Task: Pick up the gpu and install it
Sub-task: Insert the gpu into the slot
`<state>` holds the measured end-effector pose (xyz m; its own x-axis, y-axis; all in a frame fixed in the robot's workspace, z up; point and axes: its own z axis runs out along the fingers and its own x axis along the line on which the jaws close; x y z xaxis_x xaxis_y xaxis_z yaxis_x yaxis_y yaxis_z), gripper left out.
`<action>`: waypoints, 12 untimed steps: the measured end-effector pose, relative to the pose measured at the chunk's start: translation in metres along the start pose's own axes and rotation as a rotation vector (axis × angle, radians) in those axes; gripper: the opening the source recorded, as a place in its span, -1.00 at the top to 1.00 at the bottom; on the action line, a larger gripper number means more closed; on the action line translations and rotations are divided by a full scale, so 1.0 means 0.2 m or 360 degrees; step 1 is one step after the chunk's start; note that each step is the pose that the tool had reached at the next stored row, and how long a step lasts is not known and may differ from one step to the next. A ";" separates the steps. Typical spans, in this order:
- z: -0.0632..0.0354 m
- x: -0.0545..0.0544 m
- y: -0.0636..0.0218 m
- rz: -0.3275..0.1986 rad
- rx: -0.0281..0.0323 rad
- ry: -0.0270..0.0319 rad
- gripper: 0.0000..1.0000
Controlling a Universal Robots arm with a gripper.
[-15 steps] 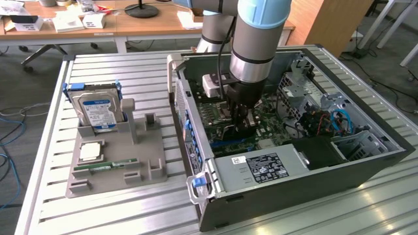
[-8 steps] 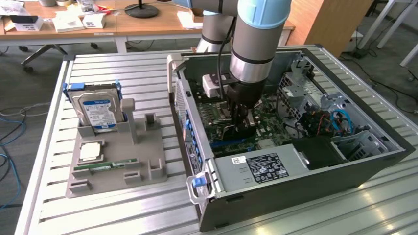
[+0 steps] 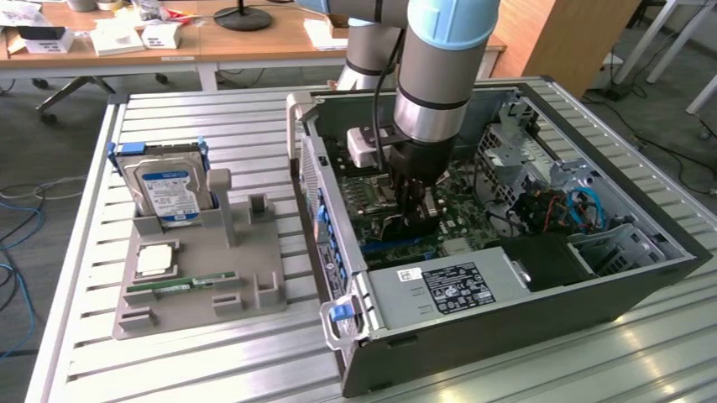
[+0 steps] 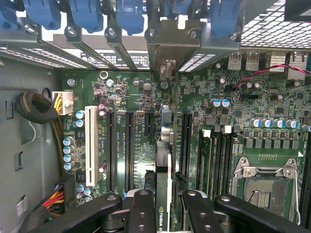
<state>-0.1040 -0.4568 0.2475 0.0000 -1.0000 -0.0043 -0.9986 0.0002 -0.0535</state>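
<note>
My gripper [image 3: 412, 217] reaches down into the open computer case [image 3: 627, 290], just above the green motherboard [image 3: 448, 220]. It is shut on the gpu [image 4: 163, 160], a thin dark card held upright and seen edge-on between the two black fingers [image 4: 142, 208]. The card's metal bracket [image 4: 167, 46] meets the row of rear slot covers. Its lower edge lies along the board between the long black expansion slots [image 4: 129, 148] and the slot beside them [image 4: 185, 143]. In the exterior view the gpu [image 3: 392, 225] shows as a dark sliver under the gripper.
A grey holder tray [image 3: 241, 290] on the exterior view's left carries a silver hard drive [image 3: 168, 189], a processor chip [image 3: 154, 259] and a green RAM stick [image 3: 180, 287]. Inside the case are the power supply [image 3: 448, 290], the CPU socket [image 4: 265, 187] and a cable bundle [image 4: 34, 108].
</note>
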 end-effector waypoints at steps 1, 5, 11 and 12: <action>0.000 0.00 0.000 0.0000 0.00000 -0.00001 0.48; 0.000 0.00 0.000 0.0000 0.00000 -0.00001 0.48; 0.000 0.00 0.000 0.0000 0.00000 0.00000 0.48; 0.000 0.00 0.000 0.0000 0.00000 0.00000 0.48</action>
<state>-0.1040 -0.4568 0.2475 0.0000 -1.0000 -0.0044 -0.9986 0.0002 -0.0534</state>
